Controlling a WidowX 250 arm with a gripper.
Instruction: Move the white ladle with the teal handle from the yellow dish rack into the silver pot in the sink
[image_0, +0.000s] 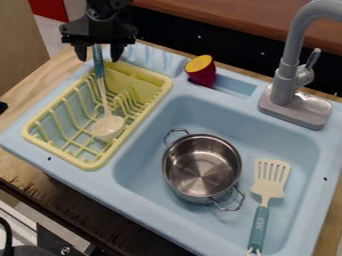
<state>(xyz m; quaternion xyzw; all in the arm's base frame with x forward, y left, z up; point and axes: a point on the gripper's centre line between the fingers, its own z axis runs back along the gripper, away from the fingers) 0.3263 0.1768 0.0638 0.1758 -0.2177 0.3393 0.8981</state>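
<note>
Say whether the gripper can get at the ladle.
Probably yes: the gripper is open above the rack, and the handle of the ladle reaches up between its fingers, with nothing visible in the way.

Light moderate and soft, an indoor look, seemingly from above. Pale blue sink (127, 202) evenly lit along the rim, dimmer down the basin walls. Strongest glare on the steel pot (201, 172): bright streaks over its floor and inner wall, darker patches between. Soft shading around its foot. Grey faucet (287, 82): mild sheen on the base. Yellow rack (87, 164): gentle shade among its bars. My own gripper (99, 52) reads almost black, its surface detail hard to make out. Deep gloom along the black panel (194, 37) behind the sink.
</note>
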